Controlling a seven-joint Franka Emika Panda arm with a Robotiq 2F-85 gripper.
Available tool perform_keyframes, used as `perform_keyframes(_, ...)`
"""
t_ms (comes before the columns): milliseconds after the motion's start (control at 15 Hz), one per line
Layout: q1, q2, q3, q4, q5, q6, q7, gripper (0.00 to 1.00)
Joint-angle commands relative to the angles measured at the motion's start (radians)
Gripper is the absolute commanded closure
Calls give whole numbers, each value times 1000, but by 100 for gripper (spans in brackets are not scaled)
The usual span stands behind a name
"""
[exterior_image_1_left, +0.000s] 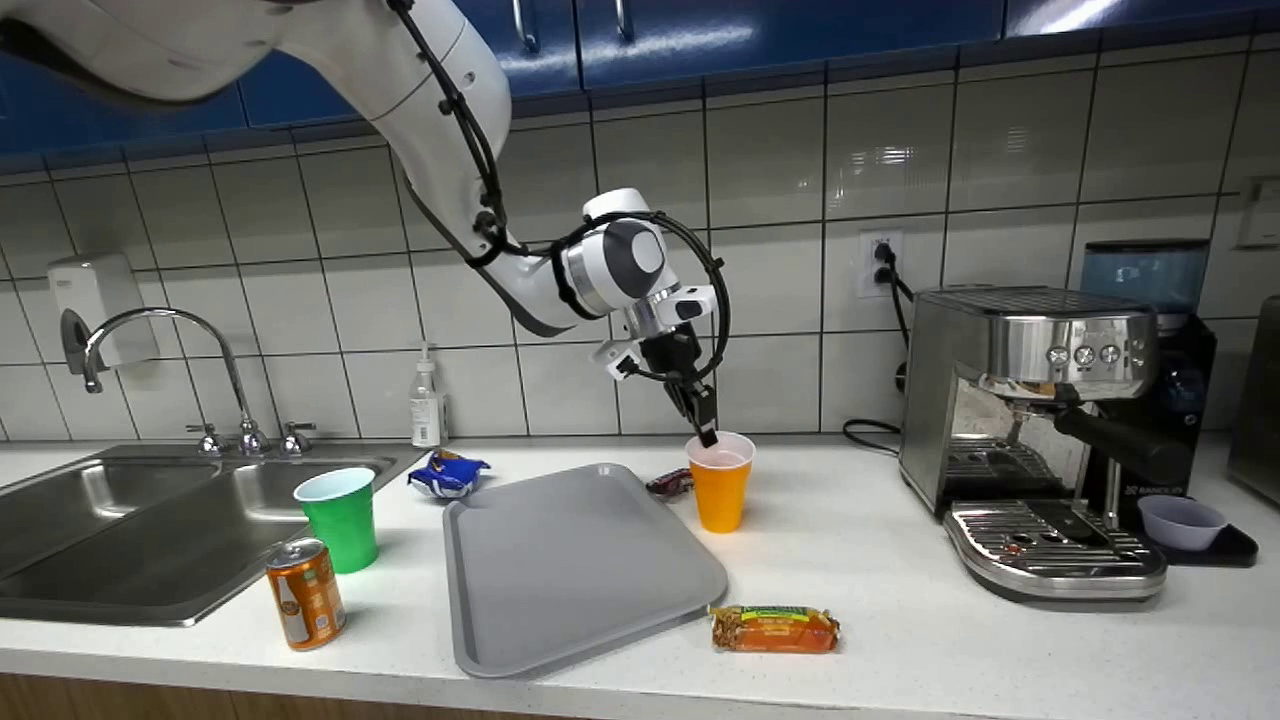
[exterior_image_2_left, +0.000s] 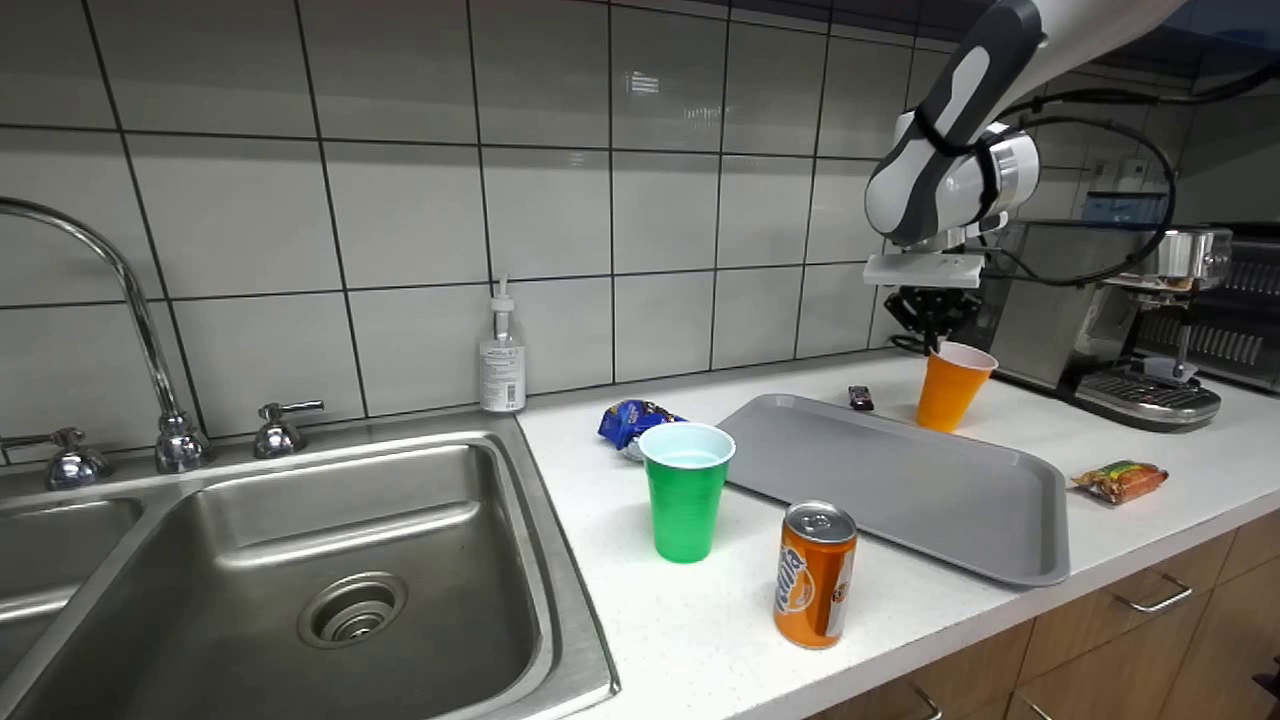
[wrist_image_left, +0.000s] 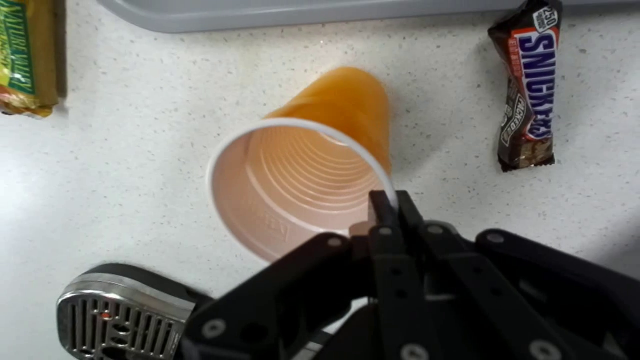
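The orange cup (wrist_image_left: 352, 100) has a white rim and a pale pink inside; the fingers (wrist_image_left: 383, 212) are black. The green cup (exterior_image_1_left: 343, 525) is whitish inside. The tray (exterior_image_1_left: 580, 570) is plain grey, the can (exterior_image_2_left: 815, 585) orange with a silver top. The candy bar (wrist_image_left: 534, 90) is dark brown, its blue letters set on white edged in red. The tabletop (wrist_image_left: 150, 175) is white with darker specks; the wall (exterior_image_1_left: 768, 285) shows pale grey tiles in a grid of dark lines, and the cupboards (exterior_image_1_left: 790, 30) are blue.

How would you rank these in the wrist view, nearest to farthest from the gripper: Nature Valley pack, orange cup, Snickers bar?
1. Orange cup: its rim is pinched in the gripper.
2. Snickers bar: apart, toward the picture's upper right.
3. Nature Valley pack: at the picture's upper left edge.
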Motion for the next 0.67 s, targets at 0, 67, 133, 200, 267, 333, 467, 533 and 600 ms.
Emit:
perform_keyframes(0, 33, -87, -18, -103, -33, 25, 17, 99)
perform_keyframes(67, 43, -103, -23, -122, -41, 30, 22, 99)
perform_keyframes(133, 58, -123, -31, -145, -55, 38, 32, 99)
perform_keyframes(200, 74, -144, -40, -168, -72, 47, 43, 99)
perform_keyframes(267, 88, -163, -48, -188, -89, 55, 54, 99)
perform_keyframes(333, 105, -184, -57, -208, -110, 60, 70, 99)
perform_keyframes(467, 141, -223, -70, -246, -163, 65, 113, 99)
perform_keyframes(533, 156, -241, -72, -260, -192, 62, 138, 99)
perform_keyframes(600, 169, -255, -69, -273, -217, 59, 161, 99)
